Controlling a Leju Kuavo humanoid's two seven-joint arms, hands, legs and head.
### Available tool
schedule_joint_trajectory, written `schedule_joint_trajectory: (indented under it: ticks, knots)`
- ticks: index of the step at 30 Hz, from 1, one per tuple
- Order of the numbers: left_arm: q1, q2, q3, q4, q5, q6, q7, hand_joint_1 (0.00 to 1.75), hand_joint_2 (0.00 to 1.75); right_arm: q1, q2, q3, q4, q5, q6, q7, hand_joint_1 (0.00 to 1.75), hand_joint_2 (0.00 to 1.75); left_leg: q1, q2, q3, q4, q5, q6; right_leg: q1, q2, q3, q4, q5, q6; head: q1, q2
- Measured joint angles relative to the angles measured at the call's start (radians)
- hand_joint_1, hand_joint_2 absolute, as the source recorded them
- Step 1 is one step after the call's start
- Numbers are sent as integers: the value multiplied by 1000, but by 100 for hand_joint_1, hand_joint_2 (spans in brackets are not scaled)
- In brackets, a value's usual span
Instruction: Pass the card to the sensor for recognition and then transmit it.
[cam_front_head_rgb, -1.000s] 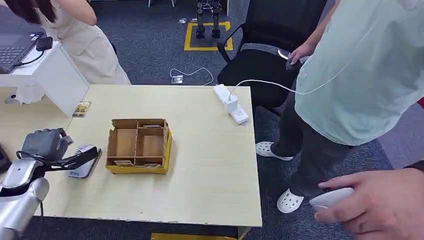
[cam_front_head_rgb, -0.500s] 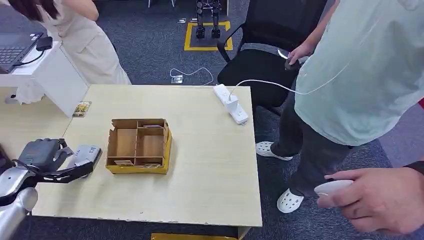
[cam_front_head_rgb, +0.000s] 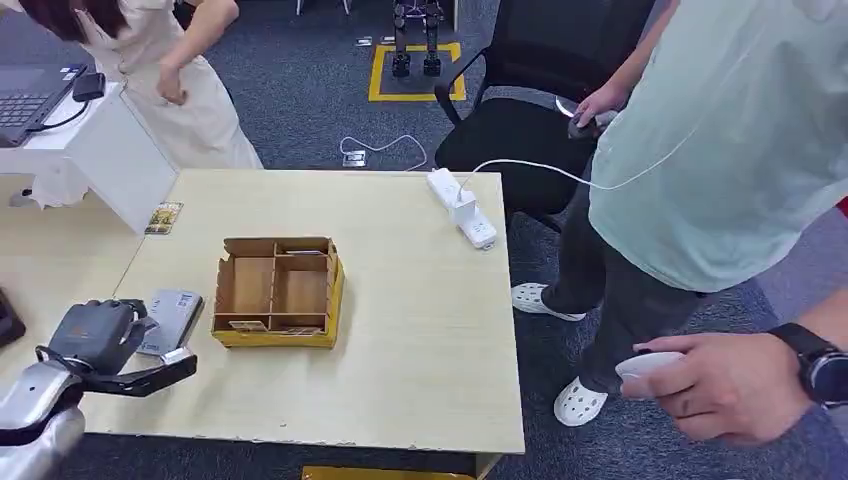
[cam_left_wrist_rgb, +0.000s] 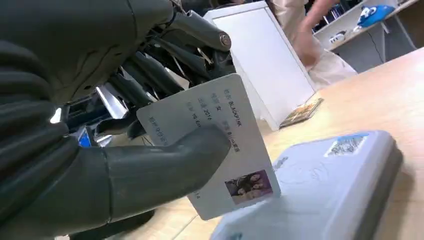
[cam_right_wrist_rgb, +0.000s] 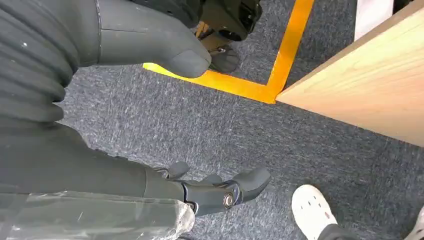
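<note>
Card (cam_left_wrist_rgb: 215, 145) in hand is where you stand: your left robot hand (cam_front_head_rgb: 100, 335) pinches it between the thumb (cam_left_wrist_rgb: 165, 162) and the darker fingers, printed side toward the wrist camera, a small photo at its lower corner. In the left wrist view its lower edge hangs just beside the grey sensor (cam_left_wrist_rgb: 320, 185), near the reader's face; whether card and sensor touch cannot be told from these pictures. From the head view the sensor (cam_front_head_rgb: 172, 318) lies flat on the surface (cam_front_head_rgb: 400, 300), just left of the cardboard box (cam_front_head_rgb: 277, 292) with its open compartments, and your left robot hand sits at the near-left corner, close beside it.

Judging by that, the pick-up is done and the recognition step is either in hand or about finished; nothing shows a light or signal to confirm a read. What is left is the handover, and you would likely need to carry the card away from the sensor toward whoever or whatever receives it.

Your right robot hand (cam_right_wrist_rgb: 220, 192) hangs low over the carpet beside the surface, fingers loosely apart and holding nothing.
</note>
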Motion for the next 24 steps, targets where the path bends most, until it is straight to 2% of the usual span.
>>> schedule_joint_trajectory:
  ticks: [8,14,24]
  knots:
    - [43,-45,0,-25,-19,54,20,175,175,1,0,-3,0,-2,-14,0,0,175,0,0,0,0,0,0,0,0,0,0,0,0,0,0]
    - [59,-85,0,-31,-74,103,44,175,175,1,0,-4,0,-1,-14,0,0,175,0,0,0,0,0,0,0,-1,1,0,0,0,0,0]
    - [73,-121,0,-31,-120,93,73,175,175,-3,0,-10,0,-1,-15,-6,0,175,0,-1,0,0,0,0,0,-1,1,0,0,0,0,0]
